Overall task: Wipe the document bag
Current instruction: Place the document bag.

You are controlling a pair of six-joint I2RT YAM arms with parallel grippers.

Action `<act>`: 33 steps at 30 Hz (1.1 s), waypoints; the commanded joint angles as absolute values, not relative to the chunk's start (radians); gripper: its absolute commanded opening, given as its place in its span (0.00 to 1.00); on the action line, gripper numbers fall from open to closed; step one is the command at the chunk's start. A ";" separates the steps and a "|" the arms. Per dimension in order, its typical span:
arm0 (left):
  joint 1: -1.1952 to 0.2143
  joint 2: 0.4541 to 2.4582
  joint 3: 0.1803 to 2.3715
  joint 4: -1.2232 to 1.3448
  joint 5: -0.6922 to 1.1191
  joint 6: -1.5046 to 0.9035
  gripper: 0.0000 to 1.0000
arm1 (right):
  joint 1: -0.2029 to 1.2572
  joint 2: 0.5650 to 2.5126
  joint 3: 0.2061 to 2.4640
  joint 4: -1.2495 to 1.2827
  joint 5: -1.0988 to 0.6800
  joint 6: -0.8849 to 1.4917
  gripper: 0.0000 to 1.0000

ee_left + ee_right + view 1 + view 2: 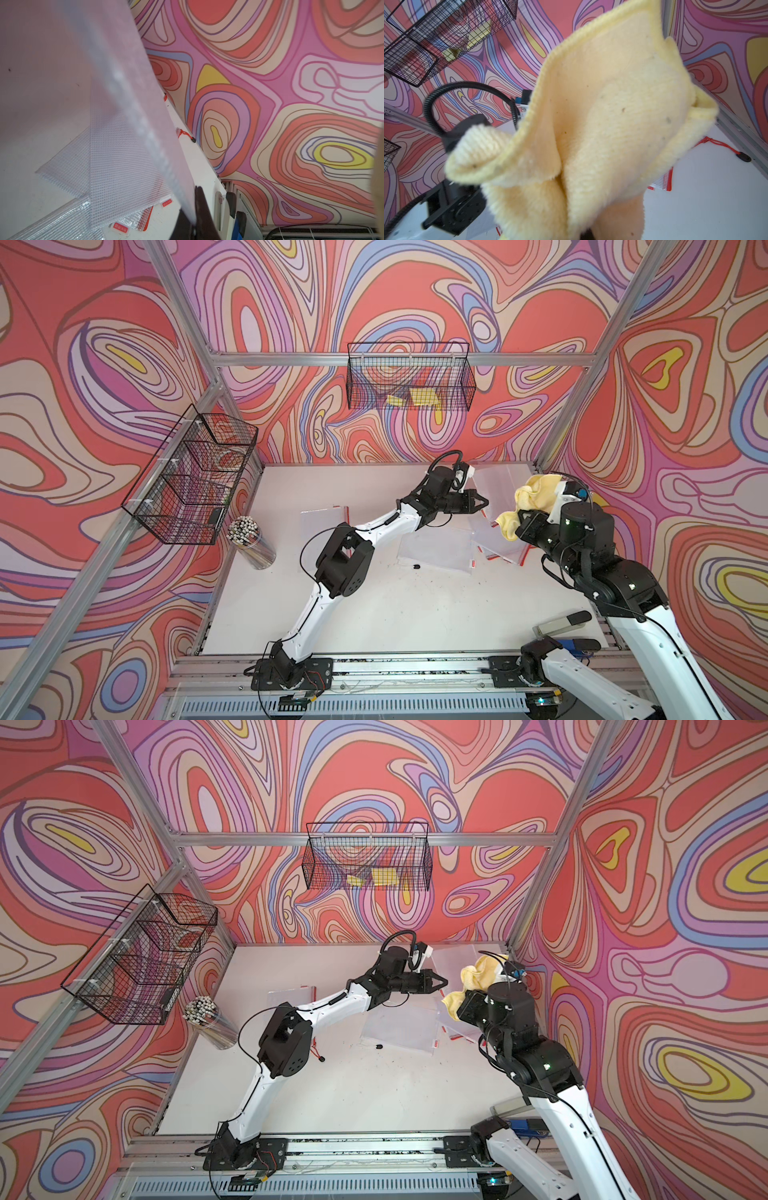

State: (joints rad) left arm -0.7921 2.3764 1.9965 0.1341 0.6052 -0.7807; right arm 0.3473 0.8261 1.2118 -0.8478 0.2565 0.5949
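- Here, on the left wall, a black wire basket (191, 477) hangs from the frame rail, divided into compartments.
- Just below it, a clear cup (253, 547) packed with white-tipped sticks stands at the left edge of the white table (374, 614).
- A spare bag (324, 519) lies flat on the table, partly behind the left arm.
- On the back wall, a second basket (409, 377) holds a few yellow pieces.
- The left gripper (484, 503) reaches toward the table's far right corner, its jaws pressed together on one edge of the document bag (116, 124). In the left wrist view this translucent, mesh-patterned sheet is held up off the table.
- Beneath it, a loose heap of clear bags (440, 551) with red zip edges lies on the table.
- The right gripper (519, 526) faces the left one from just beside it, jaws clamped on a yellow cloth (534, 491). The cloth bunches over the fingertips and hides them.
- The cloth sits near the held bag; whether the two touch cannot be told.
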 commanded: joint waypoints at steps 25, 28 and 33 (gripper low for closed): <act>-0.838 2.246 1.888 -0.325 0.154 -0.446 0.98 | 0.344 0.919 1.159 -0.794 0.136 0.621 0.00; -0.811 2.111 1.731 -0.322 0.095 -0.418 0.99 | 0.344 0.964 1.138 -0.763 0.100 0.619 0.00; -0.711 1.958 1.517 -0.378 0.100 -0.397 0.96 | 0.344 1.097 1.058 -0.683 -0.009 0.629 0.00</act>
State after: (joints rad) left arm -0.7692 1.9884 1.5940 -0.2962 0.1570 -0.4496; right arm 0.3473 1.0389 1.1126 -0.7414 0.0746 0.6167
